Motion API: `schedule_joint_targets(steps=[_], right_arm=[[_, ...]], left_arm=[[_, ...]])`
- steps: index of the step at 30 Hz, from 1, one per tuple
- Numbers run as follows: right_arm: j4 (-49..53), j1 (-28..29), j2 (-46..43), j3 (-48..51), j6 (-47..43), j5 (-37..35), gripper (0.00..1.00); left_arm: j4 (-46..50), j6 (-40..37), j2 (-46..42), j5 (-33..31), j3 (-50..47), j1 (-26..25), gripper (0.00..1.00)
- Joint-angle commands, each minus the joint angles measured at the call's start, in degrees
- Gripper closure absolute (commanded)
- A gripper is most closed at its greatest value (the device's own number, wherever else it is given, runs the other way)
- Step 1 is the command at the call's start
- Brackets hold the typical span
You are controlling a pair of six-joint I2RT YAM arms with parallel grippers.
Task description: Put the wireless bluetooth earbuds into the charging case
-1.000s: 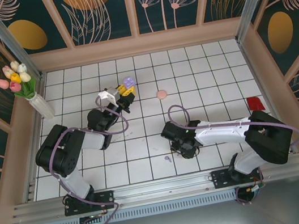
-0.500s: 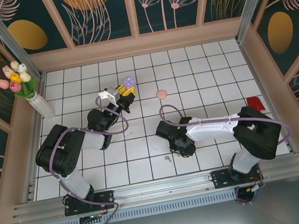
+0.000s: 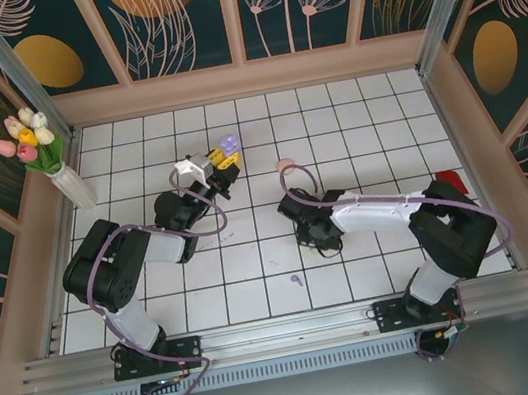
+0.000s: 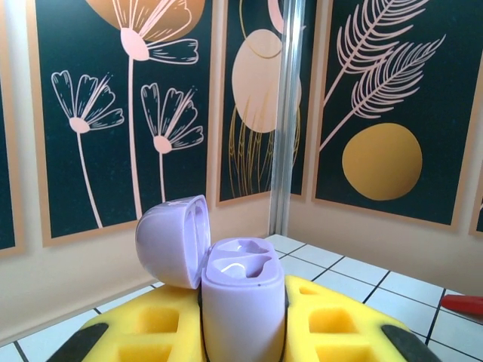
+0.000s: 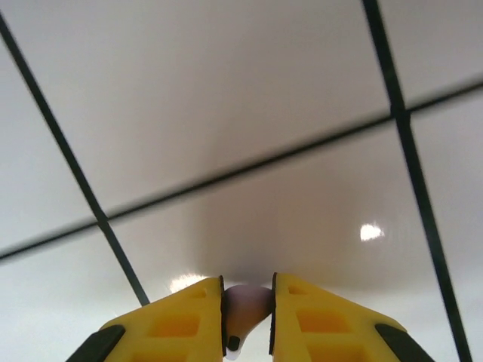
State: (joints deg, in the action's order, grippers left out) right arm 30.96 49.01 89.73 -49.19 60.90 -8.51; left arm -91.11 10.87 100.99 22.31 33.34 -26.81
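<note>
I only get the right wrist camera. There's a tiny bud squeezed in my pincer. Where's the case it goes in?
Observer: The left pincer is gripping a purple case.
Operator: Is there room in it?
Observer: Both hollows under its open lid look empty.
Operator: Any more buds around?
Observer: Besides your pinched bud, a tiny purple bud lies on the tiles, toward the near edge.
</note>
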Motion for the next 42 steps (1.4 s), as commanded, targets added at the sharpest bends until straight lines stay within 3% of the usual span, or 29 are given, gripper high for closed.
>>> schedule_joint_targets(steps=[1, 11, 22, 32, 42], right_arm=[[-5.5, -2.5, -3.1, 0.4, -6.4, -4.8, 0.81], [-16.3, -7.9, -7.5, 5.2, -15.2, -7.9, 0.81], [-23.8, -9.0, -13.7, 7.8, -20.7, -9.1, 0.81], [-24.1, -11.3, -21.0, 1.5, -27.4, -7.4, 0.81], [-24.7, -13.8, -21.7, -9.4, -33.2, -1.7, 0.81]], left_arm=[[-8.3, -0.7, 0.1, 2.4, 1.2, -0.4, 0.98], [-7.9, -0.1, 2.2, 6.4, 1.0, -0.6, 0.97], [-9.0, -3.2, 5.3, 14.8, -0.1, -0.9, 1.00], [-10.5, -5.1, 5.8, 15.1, -0.5, -1.6, 1.00], [-5.5, -10.1, 4.4, 17.1, 0.9, -2.9, 1.00]])
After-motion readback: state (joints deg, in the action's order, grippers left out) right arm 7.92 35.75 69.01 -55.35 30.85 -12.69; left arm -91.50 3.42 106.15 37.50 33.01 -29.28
